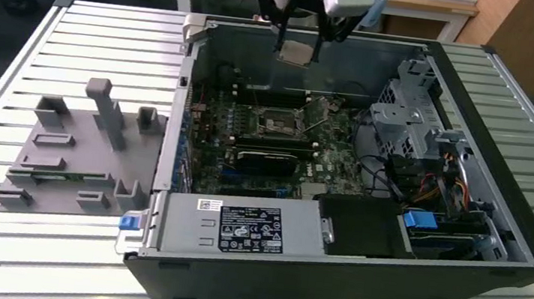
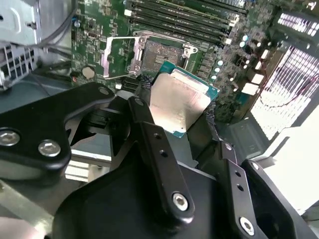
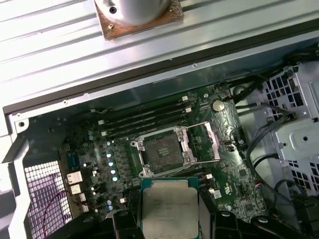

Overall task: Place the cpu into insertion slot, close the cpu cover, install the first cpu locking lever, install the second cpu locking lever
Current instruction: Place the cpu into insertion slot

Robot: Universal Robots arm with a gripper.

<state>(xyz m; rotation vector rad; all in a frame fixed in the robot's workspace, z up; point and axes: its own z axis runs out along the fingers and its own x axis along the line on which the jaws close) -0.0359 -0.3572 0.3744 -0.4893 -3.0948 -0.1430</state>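
You have the cpu (image 3: 169, 209) clamped between the two black fingers (image 2: 149, 134) of the pincer (image 1: 299, 46), which is closed to the chip's width. The silvery top shows in both wrist views. The chip hangs in the air above the open case (image 1: 498, 244), well apart from the green board (image 3: 234, 179). The slot (image 3: 162, 149) lies bare, dark centre exposed. The cover (image 3: 205, 142) is swung open, just beside the slot. The case sits on your slatted bench (image 1: 109, 33). A grey fixture (image 1: 85, 151) lies beside the case, on the exterior view's left.
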